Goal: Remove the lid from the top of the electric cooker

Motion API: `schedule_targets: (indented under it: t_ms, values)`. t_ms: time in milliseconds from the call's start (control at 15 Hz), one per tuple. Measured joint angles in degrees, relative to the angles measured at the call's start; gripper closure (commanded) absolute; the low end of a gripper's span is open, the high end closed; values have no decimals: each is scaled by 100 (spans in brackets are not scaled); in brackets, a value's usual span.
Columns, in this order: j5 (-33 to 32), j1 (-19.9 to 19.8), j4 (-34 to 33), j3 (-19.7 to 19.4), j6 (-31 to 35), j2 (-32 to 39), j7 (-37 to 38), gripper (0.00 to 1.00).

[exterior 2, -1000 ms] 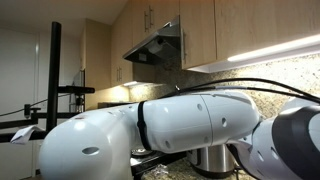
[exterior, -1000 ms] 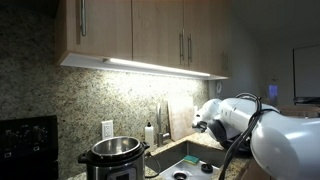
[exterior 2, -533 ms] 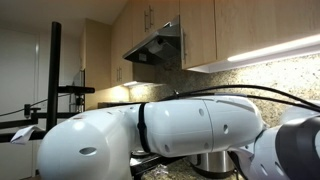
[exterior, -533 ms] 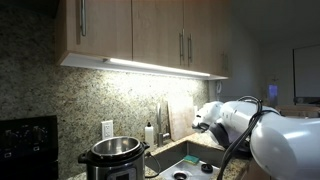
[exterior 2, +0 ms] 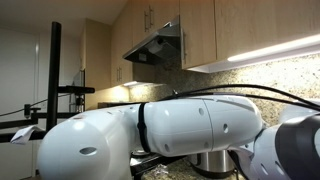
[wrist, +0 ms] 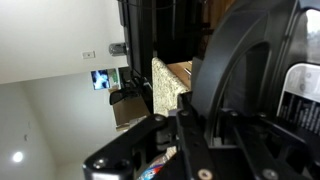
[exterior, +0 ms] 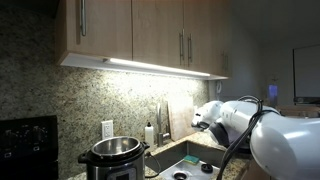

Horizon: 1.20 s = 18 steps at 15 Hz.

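The electric cooker (exterior: 120, 164) stands on the counter at the lower left of an exterior view, a steel cylinder with black trim. No lid sits on top of it. A strip of the steel body shows under the arm in an exterior view (exterior 2: 214, 160). My white arm (exterior: 250, 122) reaches in from the right, and its end is well to the right of the cooker, above the sink. The gripper (wrist: 185, 140) shows in the wrist view only as black linkages, with the fingertips not clear. Something is held in it.
A sink (exterior: 188, 160) lies between arm and cooker, with a soap bottle (exterior: 150, 133) and tap behind it. A black boxy appliance (exterior: 26, 145) stands at far left. Cabinets (exterior: 140, 30) hang overhead. A range hood (exterior 2: 158, 46) shows above my arm (exterior 2: 150, 130).
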State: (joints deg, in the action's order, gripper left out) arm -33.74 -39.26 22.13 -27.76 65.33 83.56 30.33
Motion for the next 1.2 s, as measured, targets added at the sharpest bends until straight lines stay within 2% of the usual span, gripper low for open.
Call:
schedule_targets:
  t_ms: [600,667,800,867,1200]
  values:
    - [0,12,34,-7,-80,1,-5,96]
    - [0,6,-3,-7,-93,5,-105,86]
    - [0,-22,-110,-9,-153,9,-437,86]
    - [0,-30,-138,-10,-179,9,-507,96]
    - [137,-10,-84,47,0,113,-357,96]
